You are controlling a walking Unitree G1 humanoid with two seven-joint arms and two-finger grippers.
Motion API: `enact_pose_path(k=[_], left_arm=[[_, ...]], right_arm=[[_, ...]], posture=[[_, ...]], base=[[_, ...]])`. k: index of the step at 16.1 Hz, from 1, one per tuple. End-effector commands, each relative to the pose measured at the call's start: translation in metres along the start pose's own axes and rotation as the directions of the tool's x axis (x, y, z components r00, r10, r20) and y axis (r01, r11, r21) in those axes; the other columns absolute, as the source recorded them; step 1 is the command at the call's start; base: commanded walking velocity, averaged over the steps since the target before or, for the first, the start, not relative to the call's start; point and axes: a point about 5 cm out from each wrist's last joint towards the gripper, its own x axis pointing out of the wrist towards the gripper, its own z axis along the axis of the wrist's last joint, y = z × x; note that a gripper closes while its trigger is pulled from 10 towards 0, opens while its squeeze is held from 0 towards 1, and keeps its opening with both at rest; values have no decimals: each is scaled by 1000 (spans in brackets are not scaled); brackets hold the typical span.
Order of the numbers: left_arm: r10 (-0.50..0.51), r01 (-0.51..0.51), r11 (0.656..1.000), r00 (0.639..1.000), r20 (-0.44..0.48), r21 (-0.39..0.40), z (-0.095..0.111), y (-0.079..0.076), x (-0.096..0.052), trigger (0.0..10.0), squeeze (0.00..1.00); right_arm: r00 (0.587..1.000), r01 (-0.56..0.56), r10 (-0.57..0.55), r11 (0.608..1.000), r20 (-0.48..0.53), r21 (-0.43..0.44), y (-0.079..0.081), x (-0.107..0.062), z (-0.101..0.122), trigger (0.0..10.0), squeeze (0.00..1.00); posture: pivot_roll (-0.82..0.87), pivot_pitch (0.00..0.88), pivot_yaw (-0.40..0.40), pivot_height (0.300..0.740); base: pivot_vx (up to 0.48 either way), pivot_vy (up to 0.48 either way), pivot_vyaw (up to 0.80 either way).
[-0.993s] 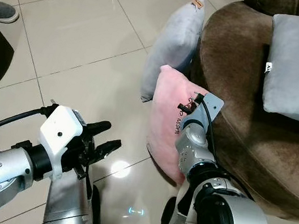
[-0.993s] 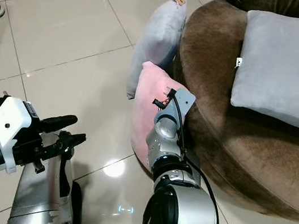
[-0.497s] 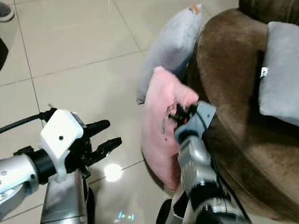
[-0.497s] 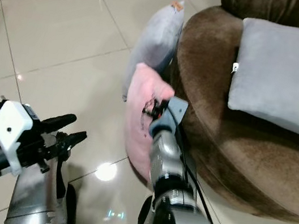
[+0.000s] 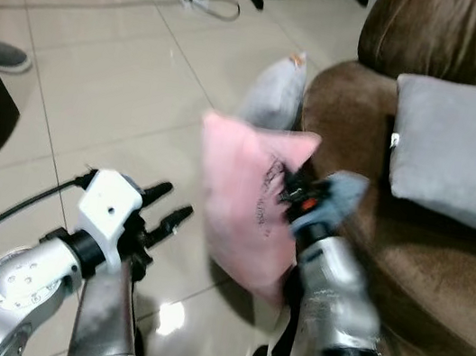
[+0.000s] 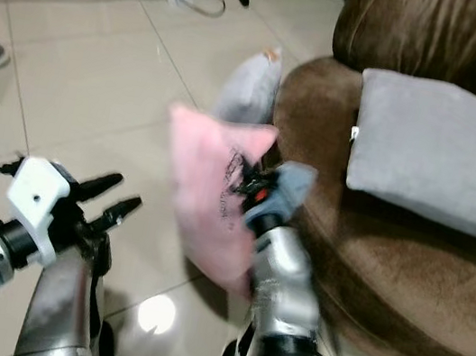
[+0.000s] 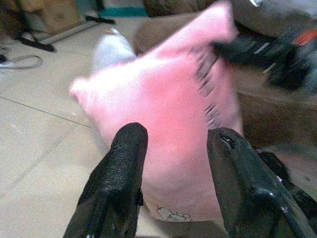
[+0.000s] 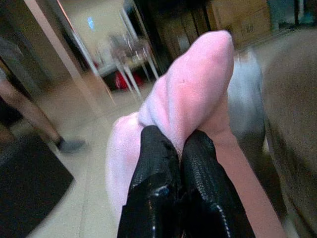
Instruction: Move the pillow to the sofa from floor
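The pink pillow (image 5: pixel 244 197) hangs in the air beside the brown sofa (image 5: pixel 408 252), lifted off the tile floor. My right gripper (image 8: pixel 178 148) is shut on the pillow's right edge, pinching the pink fabric (image 8: pixel 193 94) between its fingers. My left gripper (image 5: pixel 164 207) stands open to the left of the pillow, a little apart from it. In the left wrist view its black fingers (image 7: pixel 124 163) frame the pink pillow (image 7: pixel 168 114) without touching it.
A grey pillow (image 5: pixel 273 102) leans against the sofa's front on the floor behind the pink one. Another grey pillow (image 5: pixel 462 151) lies on the sofa seat. A person's shoe (image 5: pixel 7 57) is at far left; cables (image 5: pixel 212 5) lie on the floor beyond.
My right gripper has raised the pink pillow off the floor and swung it up to seat height. The camera has tilted up, showing more room. The left gripper stays open.
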Motion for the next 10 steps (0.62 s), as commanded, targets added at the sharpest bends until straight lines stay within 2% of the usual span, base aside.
enact_pose_path(k=[1,4,6,8,9,10], left_arm=[[36,-36,999,999,5,3,1,3,-2,10000,0],[94,-95,995,995,41,17,4,11,4,10000,0],[113,-115,993,990,80,27,11,15,14,10000,0],[136,-141,989,985,106,42,16,22,21,10000,0],[143,-149,987,984,104,54,16,26,22,10000,0],[181,-186,982,978,108,40,16,31,23,10000,0]], right_arm=[[992,-82,76,995,98,64,24,-4,26,10000,0],[981,-64,51,996,189,67,29,-7,72,10000,0],[969,-44,30,998,243,52,30,-5,97,10000,0],[957,-29,-2,994,292,103,34,-2,122,10000,0],[955,-9,-17,996,295,88,37,-1,128,10000,0],[956,26,-30,999,291,20,38,-2,128,10000,0]], posture=[[3,0,-24,436],[-7,0,-4,450],[-5,0,-2,470],[-5,0,-5,490],[-4,0,3,500],[-8,0,9,515]], base=[[0,0,0],[0,0,0],[0,0,0],[0,0,0],[0,0,0],[0,0,0]])
